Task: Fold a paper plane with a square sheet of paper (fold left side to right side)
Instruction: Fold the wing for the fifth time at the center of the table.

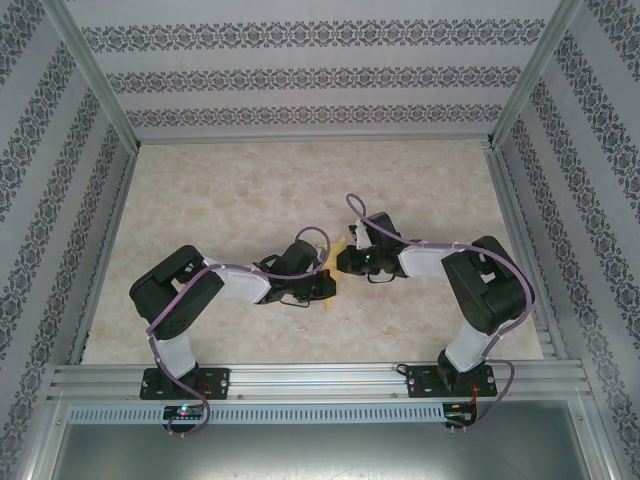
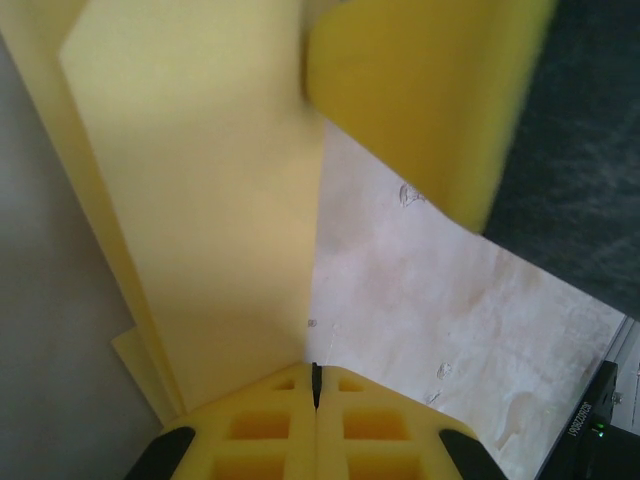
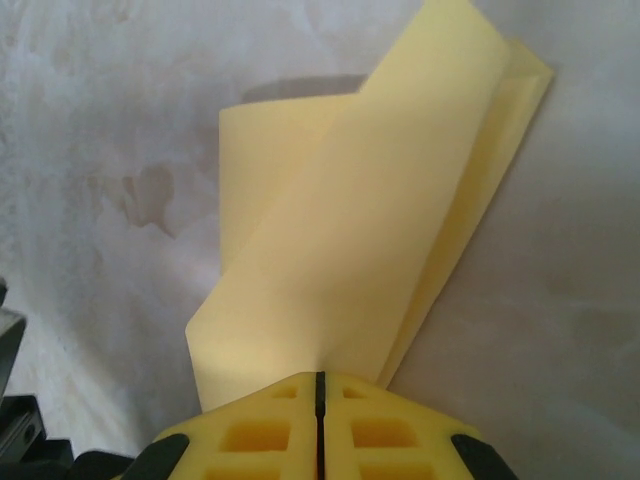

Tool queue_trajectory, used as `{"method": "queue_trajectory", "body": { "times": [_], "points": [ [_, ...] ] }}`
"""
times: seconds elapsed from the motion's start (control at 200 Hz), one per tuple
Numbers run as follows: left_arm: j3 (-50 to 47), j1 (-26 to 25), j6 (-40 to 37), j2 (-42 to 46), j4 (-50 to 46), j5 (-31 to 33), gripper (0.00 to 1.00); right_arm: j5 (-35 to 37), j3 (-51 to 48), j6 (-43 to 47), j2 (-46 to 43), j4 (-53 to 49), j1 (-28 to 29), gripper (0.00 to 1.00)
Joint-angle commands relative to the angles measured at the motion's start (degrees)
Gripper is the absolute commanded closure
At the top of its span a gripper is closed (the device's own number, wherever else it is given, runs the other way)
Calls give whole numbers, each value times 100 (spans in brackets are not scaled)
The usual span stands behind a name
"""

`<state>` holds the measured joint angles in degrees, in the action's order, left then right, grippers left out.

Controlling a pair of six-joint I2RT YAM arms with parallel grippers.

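Note:
The yellow sheet of paper point(image 1: 331, 268) is folded into a narrow, layered paper plane shape and lies on the middle of the table between my two grippers. My left gripper point(image 2: 316, 385) is shut on its lower edge, and the folded panels point(image 2: 200, 200) stretch away from the jaws. My right gripper point(image 3: 320, 385) is shut on the other end, where the layers point(image 3: 350, 250) fan out to a slanted tip. From above, the left gripper point(image 1: 320, 283) and right gripper point(image 1: 342, 262) almost touch. A blurred yellow finger point(image 2: 430, 100) of the right gripper shows in the left wrist view.
The marbled beige tabletop point(image 1: 250, 190) spreads out behind the arms. Patterned walls and aluminium posts point(image 1: 90, 80) close in the left, right and back. A metal rail point(image 1: 320, 380) carrying both arm bases runs along the near edge.

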<state>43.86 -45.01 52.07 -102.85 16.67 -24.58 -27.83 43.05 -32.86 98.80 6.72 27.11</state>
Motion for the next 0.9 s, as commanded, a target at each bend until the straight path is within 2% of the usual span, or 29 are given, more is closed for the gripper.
{"method": "queue_trajectory", "body": {
  "times": [0.0, 0.555, 0.894],
  "points": [
    [-110, -104, -136, -51, -753, 175, 100, 34, 232, 74, 208, 104, -63, 92],
    [-121, -128, -130, -60, -770, 174, 100, 354, 853, 493, 844, -308, -547, 93],
    [-126, -129, -123, -51, -779, 178, 100, 249, 1455, 583, 1252, -505, -875, 93]
  ]
}}
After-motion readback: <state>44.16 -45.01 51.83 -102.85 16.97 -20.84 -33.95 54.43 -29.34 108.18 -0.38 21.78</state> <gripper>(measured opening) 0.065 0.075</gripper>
